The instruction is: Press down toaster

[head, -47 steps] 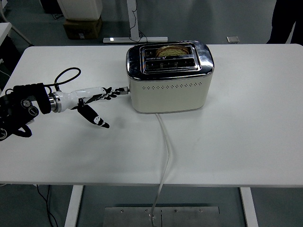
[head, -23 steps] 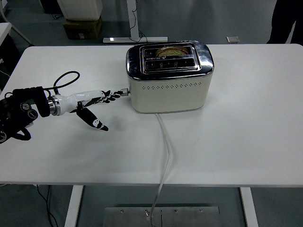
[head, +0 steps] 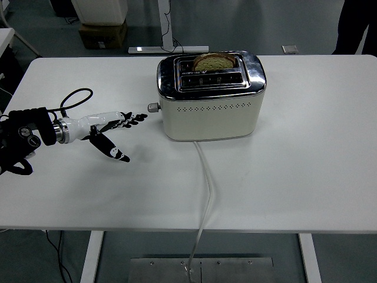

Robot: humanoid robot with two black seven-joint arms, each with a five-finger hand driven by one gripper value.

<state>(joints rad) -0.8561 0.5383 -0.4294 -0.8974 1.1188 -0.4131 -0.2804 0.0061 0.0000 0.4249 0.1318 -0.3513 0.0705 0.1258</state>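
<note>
The left robot hand [head: 112, 128] is now pulling back from the toaster's lever [head: 153, 107], fingers spread and holding nothing, no longer touching it. The lever is sitting higher than before, and one bread slice [head: 214, 60] is standing up out of the rear slot. One toaster [head: 210, 97] is sitting mid-counter [head: 306, 165], with two slots and one cord [head: 205, 194].

1. Toaster [head: 210, 112]: cream body, smooth satin finish; top plate is polished, mirror-like metal.
2. Table [head: 306, 153]: white, smooth, matt.
3. Left hand [head: 109, 127]: glossy white plastic shell, black finger segments.
4. Cord [head: 205, 194]: smooth white plastic.
</note>
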